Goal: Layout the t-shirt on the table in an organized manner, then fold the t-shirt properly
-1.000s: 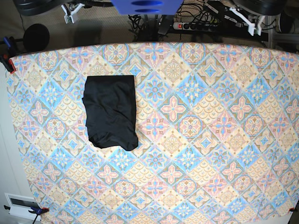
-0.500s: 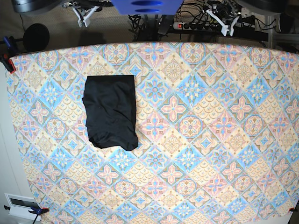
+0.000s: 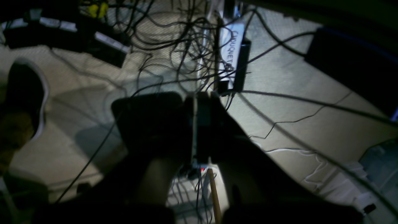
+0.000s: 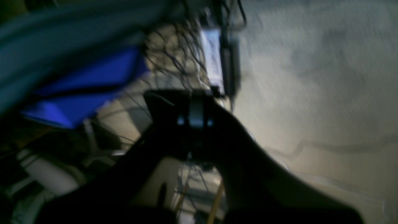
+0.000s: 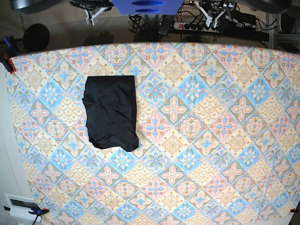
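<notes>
Black t-shirt (image 5: 111, 113): I see it folded into a compact rectangle on the far-left part of the table (image 5: 211, 140).
Left gripper (image 5: 209, 18): pressed together, empty, beyond the far edge.
Right gripper (image 5: 93, 15): pressed together, empty, also beyond the far edge, well apart from the cloth.

T-shirt (image 5: 111, 112) lies folded on the desk (image 5: 211, 140), toward its far left corner. Both tools sit beyond the far edge: right tool (image 5: 93, 10) left, left tool (image 5: 209, 11) right.

beige carpet floor (image 3: 311, 102), tangled black cables (image 3: 174, 46)
</notes>
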Tool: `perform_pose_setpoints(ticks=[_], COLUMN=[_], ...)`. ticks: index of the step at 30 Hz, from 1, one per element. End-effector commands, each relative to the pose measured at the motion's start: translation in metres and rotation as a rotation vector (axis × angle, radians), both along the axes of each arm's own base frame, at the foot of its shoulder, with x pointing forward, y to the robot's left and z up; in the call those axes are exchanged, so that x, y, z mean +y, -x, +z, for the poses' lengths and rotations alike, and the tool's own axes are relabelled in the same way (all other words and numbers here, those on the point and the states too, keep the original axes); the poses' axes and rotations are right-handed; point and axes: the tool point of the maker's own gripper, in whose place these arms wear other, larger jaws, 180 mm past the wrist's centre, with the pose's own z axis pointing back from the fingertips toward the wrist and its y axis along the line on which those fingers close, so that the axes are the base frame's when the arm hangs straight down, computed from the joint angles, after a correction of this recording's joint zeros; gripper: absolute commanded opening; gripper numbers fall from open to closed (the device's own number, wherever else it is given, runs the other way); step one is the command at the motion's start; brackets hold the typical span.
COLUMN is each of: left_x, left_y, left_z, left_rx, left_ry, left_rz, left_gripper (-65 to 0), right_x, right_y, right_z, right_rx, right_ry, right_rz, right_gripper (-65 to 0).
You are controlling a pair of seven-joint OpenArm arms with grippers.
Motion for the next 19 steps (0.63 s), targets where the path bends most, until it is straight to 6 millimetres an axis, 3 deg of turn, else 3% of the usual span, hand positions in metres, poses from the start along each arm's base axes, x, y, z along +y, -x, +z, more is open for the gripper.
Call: perform_pose_setpoints(ticks=[1,4,8,12,14,19], left_x=[-0.003,-0.017,-0.028,-0.033,-0.033,-0.033], left_y=[0.001,-0.005,-0.010,-0.020,-0.022,-0.023], left_z=[-0.001,-0.004,-0.005,-0.005,-0.005,-0.005], left_rx=[0.002,0.006,-0.004,-0.020,-0.023,-0.025], left_ry=[0.006,0.024,0.042,0.051,0.050,0.052], left_rz=[-0.003,-0.017,-0.008,-0.006,0.000,0.006], left_gripper=[-64.7,-64.7,-64.6,-64.5,-64.5,-64.5], right_x=[-0.009,-0.023,-0.023,-0.082,-0.096,-0.099], right_y=[-0.001,0.004,0.020,-0.001,-0.002,-0.003], right_z=[-0.001,-0.006,-0.008,-0.005,-0.004,-0.004], right_rx=[-0.005,0.007,0.048,0.029,0.036,0.037], right_ry=[0.030,0.118,0.124,0.252,0.297,0.306], right_rz=[-0.014,-0.040,-0.050,-0.039,-0.042,-0.040], right_gripper=[-65.0,-65.0,-65.0,-65.0,-65.0,-65.0])
